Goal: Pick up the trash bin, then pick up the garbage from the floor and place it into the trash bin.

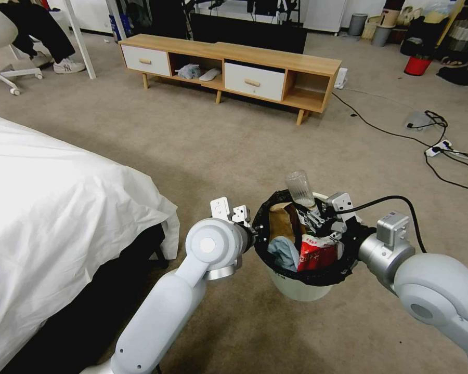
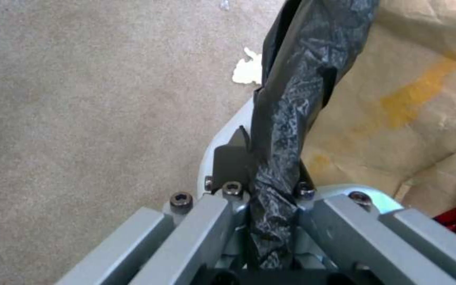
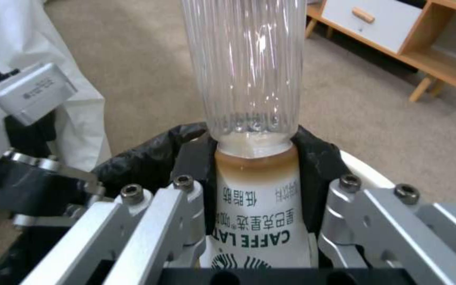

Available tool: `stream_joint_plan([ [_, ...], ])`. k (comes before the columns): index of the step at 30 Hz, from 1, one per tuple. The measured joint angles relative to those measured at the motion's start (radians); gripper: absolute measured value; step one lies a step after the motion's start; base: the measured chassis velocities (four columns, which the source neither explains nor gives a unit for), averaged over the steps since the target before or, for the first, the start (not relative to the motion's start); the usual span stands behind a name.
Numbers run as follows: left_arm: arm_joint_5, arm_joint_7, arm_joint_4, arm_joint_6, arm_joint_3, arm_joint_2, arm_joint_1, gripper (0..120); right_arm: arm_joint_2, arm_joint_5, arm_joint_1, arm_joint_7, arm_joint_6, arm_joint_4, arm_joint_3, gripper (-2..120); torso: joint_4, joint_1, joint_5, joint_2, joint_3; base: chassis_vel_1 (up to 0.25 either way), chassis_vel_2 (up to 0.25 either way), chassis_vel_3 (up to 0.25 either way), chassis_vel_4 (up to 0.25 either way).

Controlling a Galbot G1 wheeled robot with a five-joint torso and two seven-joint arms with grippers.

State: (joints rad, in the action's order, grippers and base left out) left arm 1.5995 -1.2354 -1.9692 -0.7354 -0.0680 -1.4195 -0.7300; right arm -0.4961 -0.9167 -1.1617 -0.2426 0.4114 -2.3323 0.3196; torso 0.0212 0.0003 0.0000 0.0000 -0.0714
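The white trash bin with its black bag liner hangs in front of me. My left gripper is shut on its rim and liner. Inside the bin lie a brown paper bag, a red-and-white carton and a pale crumpled piece. My right gripper is shut on a clear plastic bottle with a white latte label, held base-up over the bin's mouth. In the left wrist view, a white tissue lies on the carpet beside the bin.
A bed with a white sheet stands close on my left. A low wooden TV cabinet is ahead. Cables and a power strip cross the carpet at the right, with a red bucket and grey bins beyond.
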Motion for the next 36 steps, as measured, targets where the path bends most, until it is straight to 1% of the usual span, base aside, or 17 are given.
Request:
stream_joint_plan([
  [14,-0.014,0.002,0.009,0.0,0.004,-0.005,-0.005,1,0.011,0.006,-0.006,0.011,0.0,-0.009,0.003,32,0.0,0.0,0.0,0.0,0.0,0.0,0.0,0.0,0.0],
  [16,-0.016,0.003,0.009,0.0,0.004,-0.005,-0.005,1,0.014,0.018,-0.006,0.021,-0.003,-0.005,0.003,32,0.0,0.0,0.0,0.0,0.0,0.0,0.0,0.0,0.0],
  [18,-0.019,0.004,0.009,0.0,0.004,-0.005,-0.006,1,0.025,0.059,-0.006,0.049,-0.011,0.003,0.006,28,0.0,0.0,0.0,0.0,0.0,0.0,0.0,0.0,0.0],
  [19,-0.019,0.004,0.009,0.0,0.004,-0.005,-0.006,1,0.025,0.059,-0.006,0.049,-0.011,0.003,0.006,28,0.0,0.0,0.0,0.0,0.0,0.0,0.0,0.0,0.0],
  [20,-0.02,0.005,0.01,0.0,0.004,-0.005,-0.006,1,0.035,0.096,-0.002,0.071,-0.017,0.007,0.009,25,0.0,0.0,0.0,0.0,0.0,0.0,0.0,0.0,0.0],
  [21,-0.022,0.005,0.011,0.0,0.004,-0.004,-0.007,1,0.041,0.12,0.003,0.084,-0.024,0.011,0.013,25,0.0,0.0,0.0,0.0,0.0,0.0,0.0,0.0,0.0],
  [31,-0.026,0.007,0.013,0.0,0.005,0.001,-0.01,1,0.061,0.163,0.018,0.106,-0.035,0.017,0.022,25,0.0,0.0,0.0,0.0,0.0,0.0,0.0,0.0,0.0],
  [36,-0.027,0.008,0.013,0.0,0.004,0.002,-0.011,1,0.078,0.212,0.025,0.126,-0.048,0.024,0.028,25,0.0,0.0,0.0,0.0,0.0,0.0,0.0,0.0,0.0],
])
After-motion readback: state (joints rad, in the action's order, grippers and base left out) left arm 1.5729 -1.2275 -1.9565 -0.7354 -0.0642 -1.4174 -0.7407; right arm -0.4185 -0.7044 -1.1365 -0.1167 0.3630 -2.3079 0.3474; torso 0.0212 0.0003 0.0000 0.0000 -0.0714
